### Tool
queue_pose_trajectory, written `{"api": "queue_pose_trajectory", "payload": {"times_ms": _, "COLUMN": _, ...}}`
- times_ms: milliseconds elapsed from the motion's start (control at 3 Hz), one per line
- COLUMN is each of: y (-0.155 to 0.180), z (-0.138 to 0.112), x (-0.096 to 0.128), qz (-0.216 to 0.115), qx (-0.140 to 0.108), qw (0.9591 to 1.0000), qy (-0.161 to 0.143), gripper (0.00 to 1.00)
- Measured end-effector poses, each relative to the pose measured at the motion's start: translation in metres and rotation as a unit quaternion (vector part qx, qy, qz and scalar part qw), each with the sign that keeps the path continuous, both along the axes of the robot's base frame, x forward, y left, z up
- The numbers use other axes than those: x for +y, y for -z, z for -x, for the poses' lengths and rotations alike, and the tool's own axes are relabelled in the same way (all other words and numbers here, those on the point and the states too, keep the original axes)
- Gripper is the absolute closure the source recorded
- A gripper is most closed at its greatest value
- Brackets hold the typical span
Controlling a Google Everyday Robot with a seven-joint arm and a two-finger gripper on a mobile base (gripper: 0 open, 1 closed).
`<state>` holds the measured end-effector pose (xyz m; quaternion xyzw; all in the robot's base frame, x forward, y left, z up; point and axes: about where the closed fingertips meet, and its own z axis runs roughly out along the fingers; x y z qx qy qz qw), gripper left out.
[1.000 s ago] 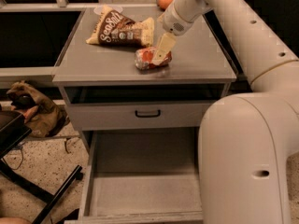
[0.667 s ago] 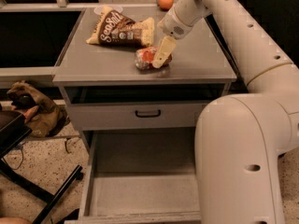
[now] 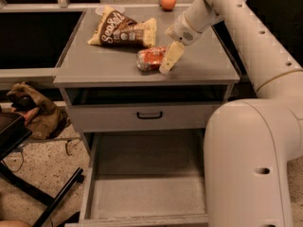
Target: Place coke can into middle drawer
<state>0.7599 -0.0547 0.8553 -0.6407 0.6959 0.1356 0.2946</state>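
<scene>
The coke can [image 3: 149, 59], red with whitish markings, lies on its side on the grey cabinet top [image 3: 94, 65], near its front edge. My gripper [image 3: 161, 61] is down at the can's right end, reaching in from the upper right, and its cream-coloured near part lies against the can. The middle drawer [image 3: 147, 193] is pulled out below, wide and shallow, and its flat grey floor is bare.
A brown chip bag [image 3: 123, 30] lies just behind the can. An orange fruit [image 3: 167, 0] sits at the back edge. A grey drawer front with a black handle [image 3: 149, 115] is above the open drawer. A brown bag [image 3: 35, 110] and black stand legs [image 3: 52, 197] are on the floor at the left.
</scene>
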Motion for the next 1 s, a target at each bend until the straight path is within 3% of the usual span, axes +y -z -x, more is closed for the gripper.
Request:
{"api": "queue_pose_trajectory", "payload": {"times_ms": 333, "y": 0.0001, "z": 0.0, "x": -0.0001, "qz": 0.0, "qx": 0.0, "qw": 1.0, "qy": 0.0, "gripper": 0.19}}
{"api": "queue_pose_trajectory", "payload": {"times_ms": 1000, "y": 0.0002, "z": 0.0, "x": -0.0001, "qz": 0.0, "qx": 0.0, "qw": 1.0, "qy": 0.0, "gripper": 0.65}}
